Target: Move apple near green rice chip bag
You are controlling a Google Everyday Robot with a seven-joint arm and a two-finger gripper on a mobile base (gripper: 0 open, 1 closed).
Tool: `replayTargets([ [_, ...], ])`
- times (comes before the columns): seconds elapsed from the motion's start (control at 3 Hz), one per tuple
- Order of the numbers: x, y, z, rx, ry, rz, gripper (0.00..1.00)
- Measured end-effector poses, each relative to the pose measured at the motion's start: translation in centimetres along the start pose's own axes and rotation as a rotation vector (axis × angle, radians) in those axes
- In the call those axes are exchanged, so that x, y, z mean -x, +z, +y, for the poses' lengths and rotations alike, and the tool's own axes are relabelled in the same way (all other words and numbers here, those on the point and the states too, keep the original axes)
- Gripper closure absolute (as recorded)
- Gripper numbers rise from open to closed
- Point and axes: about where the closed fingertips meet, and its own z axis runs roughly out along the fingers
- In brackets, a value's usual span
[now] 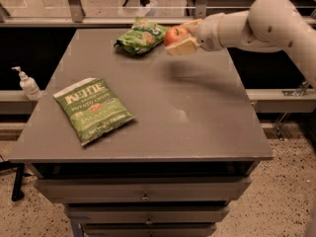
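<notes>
The red-orange apple [175,34] is held in my gripper [180,37], a little above the grey table [197,112] near its far edge. The gripper's cream fingers [181,47] are shut on the apple from its near and far sides. The arm reaches in from the right. The small wrinkly light-green rice chip bag [140,35] lies at the table's far middle, just left of the apple, almost touching it in the view.
A larger flat dark-green KETTLE chip bag [93,109] lies at the table's front left. A white pump bottle [28,84] stands on a ledge left of the table. Drawers [145,189] are below the tabletop. A railing runs behind the table.
</notes>
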Motion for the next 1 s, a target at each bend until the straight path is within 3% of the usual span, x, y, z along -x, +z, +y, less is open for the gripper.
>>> replayTargets([
  [0.33, 0.9, 4.0, -2.2, 0.026, -0.018, -0.005, 1.0],
  [1.0, 0.3, 9.1, -3.0, 0.084, -0.023, 0.024, 1.0],
])
